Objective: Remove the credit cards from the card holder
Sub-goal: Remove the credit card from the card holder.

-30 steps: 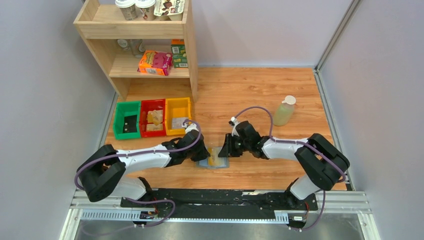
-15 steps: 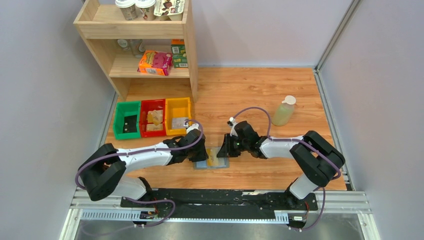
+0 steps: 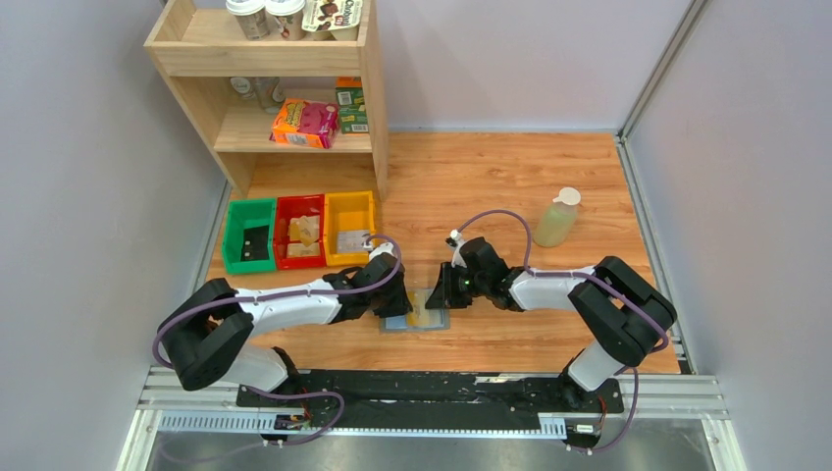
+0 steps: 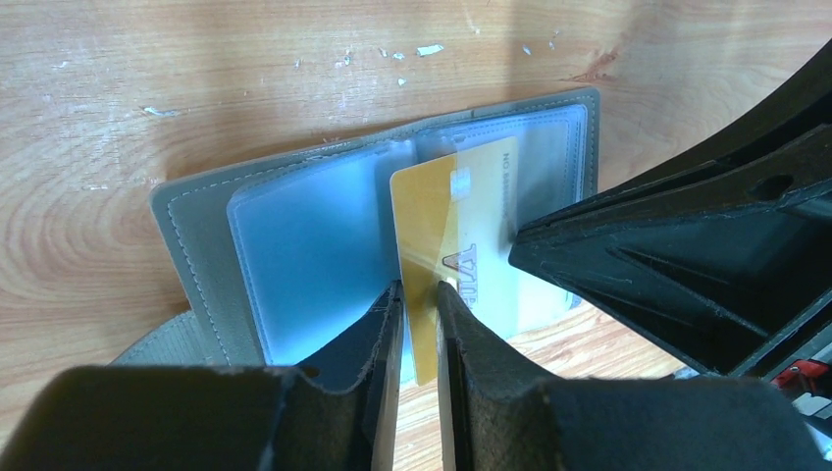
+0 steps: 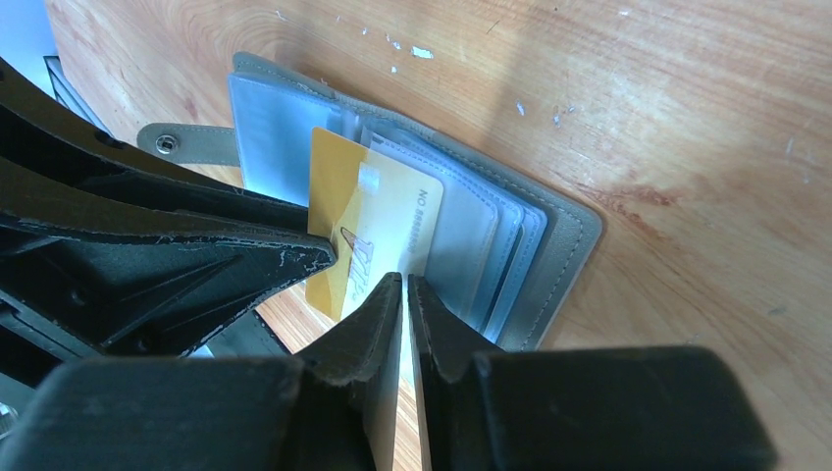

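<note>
Black left fingers [image 4: 378, 343] are slightly open around the lower edge of a yellow card [image 4: 461, 226], one pad on each side. The card stands on edge, tilted, partly out of a slot and rising over the middle of the holder [image 4: 285, 245]. The holder lies open and flat on the wooden desk [image 4: 196, 78], its pale bluish slots facing up inside a stitched grey border.

The right fingers [image 5: 378, 314] come in from the other side, drawn almost together with only a thin slit between them. Their tips sit at the card's corner, against the stacked slot leaves of the holder's right half. Whether they pinch a leaf I cannot tell. The two sets of fingers are very near each other across the card. The holder's closing tab [image 5: 186, 145], with its snap, sticks out from the edge beside the left fingers.

From above, the holder lies near the front middle of the desk, between the two arms. Green [image 3: 248, 235], red [image 3: 300, 232] and yellow [image 3: 349, 228] bins stand in a row to the left behind it, in front of a wooden shelf [image 3: 375, 108]. A pale bottle [image 3: 557, 218] stands well apart on the right.
</note>
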Controlling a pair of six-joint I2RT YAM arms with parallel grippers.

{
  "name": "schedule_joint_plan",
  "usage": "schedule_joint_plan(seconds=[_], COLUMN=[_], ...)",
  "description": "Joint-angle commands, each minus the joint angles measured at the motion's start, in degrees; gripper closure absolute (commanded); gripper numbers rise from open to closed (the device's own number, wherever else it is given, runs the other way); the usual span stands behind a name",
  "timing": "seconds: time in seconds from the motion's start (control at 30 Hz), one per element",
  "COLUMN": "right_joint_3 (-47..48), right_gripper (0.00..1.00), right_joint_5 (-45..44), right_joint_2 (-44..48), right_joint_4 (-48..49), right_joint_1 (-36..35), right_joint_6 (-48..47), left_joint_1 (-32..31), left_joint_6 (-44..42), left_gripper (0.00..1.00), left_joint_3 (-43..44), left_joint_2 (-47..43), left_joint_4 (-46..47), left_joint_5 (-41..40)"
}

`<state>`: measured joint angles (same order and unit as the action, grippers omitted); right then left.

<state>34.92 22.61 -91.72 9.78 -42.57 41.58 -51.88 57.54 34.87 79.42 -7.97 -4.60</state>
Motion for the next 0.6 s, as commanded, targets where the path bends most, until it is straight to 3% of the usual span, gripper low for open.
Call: schedule_joint_plan(seconds=[0.0,0.13,0.2,0.27,0.57], right_joint_3=[-1.08,-1.17,-1.08,-1.17,-1.08], right_gripper=[0.84,0.85,0.85,0.86,0.87], right_joint_5=[-4.07,-4.24,-4.33,-4.42,-5.21], right_joint_2=[-2.14,-1.97,-2.14,-2.14,-2.58], right_joint_4=[-6.18,-6.18,-6.18,-6.26,-7.32], right_joint_1=[-0.24,-0.24,-0.24,-0.24,-0.24], right_joint_6=[-1.68,-1.68,-1.68,-1.68,-1.94], left_joint_1=[-0.24,-0.15,-0.24,-0.15,1.25], left_joint_6=[1.17,2.14,2.93,3.89,7.94], left_gripper=[0.74,0.78,0.85,1.00,1.00], left_joint_3=[-0.42,-1.56,-2.52,-3.40,-9.82], left_joint_2=[0.04,-0.93,-1.72,-2.51,-9.45], left_joint_4=[1.55,1.99,3.56,4.62,7.62], left_joint_5=[0.21,-0.32,-0.41,-0.50,-1.46])
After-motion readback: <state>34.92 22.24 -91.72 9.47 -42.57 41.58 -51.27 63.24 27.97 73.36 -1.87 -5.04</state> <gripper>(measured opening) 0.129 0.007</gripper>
